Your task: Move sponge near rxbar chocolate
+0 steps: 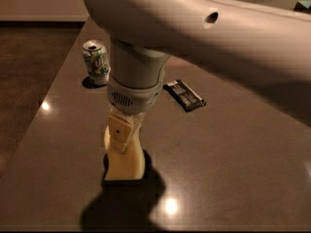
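Observation:
The pale yellow sponge (pixel 125 163) hangs upright in my gripper (pixel 121 135), its lower edge just above the dark table with its shadow right under it. The gripper points straight down from the big white arm and is shut on the sponge's upper part. The rxbar chocolate (pixel 184 95), a flat black-wrapped bar with white lettering, lies on the table behind and to the right of the sponge, about a hand's width away.
A green-and-white soda can (pixel 95 62) stands upright at the back left of the dark table (pixel 233 169). The table's left edge runs close to the can, with dark floor beyond. The white arm covers the upper right.

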Robot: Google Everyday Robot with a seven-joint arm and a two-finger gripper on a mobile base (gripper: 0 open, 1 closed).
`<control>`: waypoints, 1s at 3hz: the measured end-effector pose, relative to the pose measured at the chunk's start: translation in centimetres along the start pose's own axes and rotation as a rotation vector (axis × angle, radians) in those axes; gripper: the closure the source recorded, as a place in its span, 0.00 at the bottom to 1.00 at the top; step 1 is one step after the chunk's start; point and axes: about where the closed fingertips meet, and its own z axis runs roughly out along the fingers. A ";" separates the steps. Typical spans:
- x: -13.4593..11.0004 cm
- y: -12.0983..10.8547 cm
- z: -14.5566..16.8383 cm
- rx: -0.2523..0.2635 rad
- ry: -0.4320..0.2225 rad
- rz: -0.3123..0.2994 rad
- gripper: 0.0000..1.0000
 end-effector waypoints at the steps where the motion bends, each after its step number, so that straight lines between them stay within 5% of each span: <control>1: 0.8 -2.4 -0.6 -0.021 -0.009 0.061 1.00; 3: 3.9 -8.7 -0.7 -0.041 -0.029 0.193 1.00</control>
